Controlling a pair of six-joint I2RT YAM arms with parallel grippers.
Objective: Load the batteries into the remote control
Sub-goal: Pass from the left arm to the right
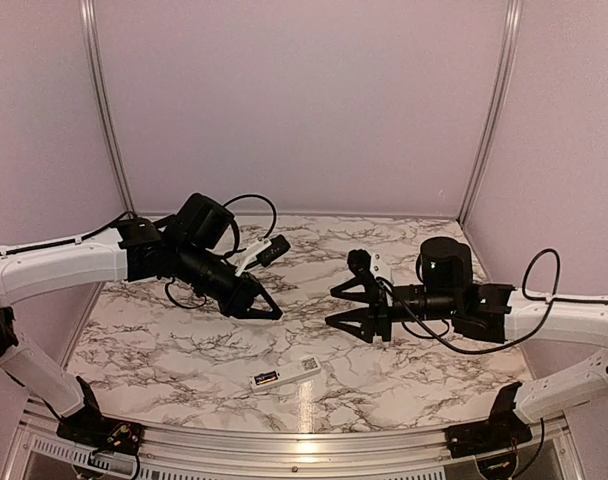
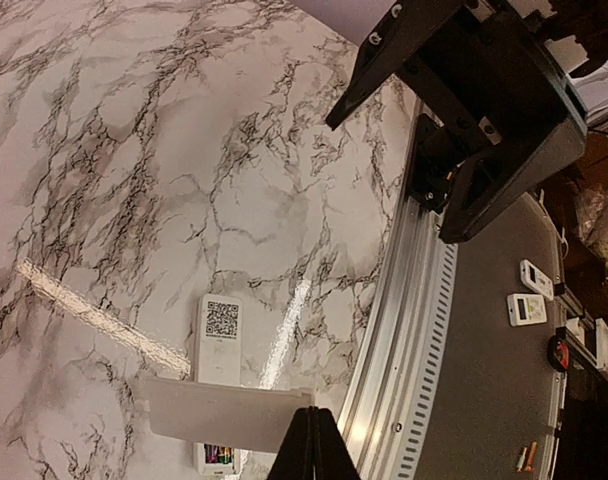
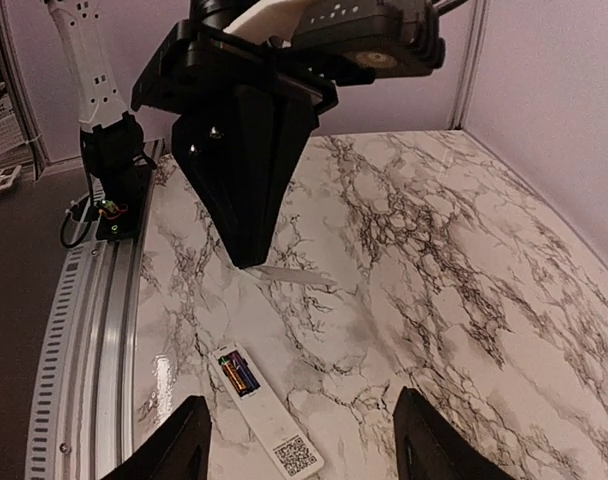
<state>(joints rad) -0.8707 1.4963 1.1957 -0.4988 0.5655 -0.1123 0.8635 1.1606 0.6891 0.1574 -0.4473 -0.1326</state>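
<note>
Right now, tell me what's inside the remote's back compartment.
Two batteries, side by side, in the open recess of the remote control. From the left wrist, the white cover the left gripper holds hides most of them.

You are looking at one remote control [image 1: 289, 374], two batteries [image 3: 240, 372] sitting in its compartment, one battery cover [image 2: 224, 412], two robot arms [image 1: 64, 265] [image 1: 569, 320] and one table [image 1: 434, 385].

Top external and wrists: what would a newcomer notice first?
The remote lies back-up near the table's front edge, with both batteries sitting in its open compartment. Close by, in the air, the left gripper pinches a thin white plate, probably the lid. The right gripper hangs open, holding nothing.
</note>
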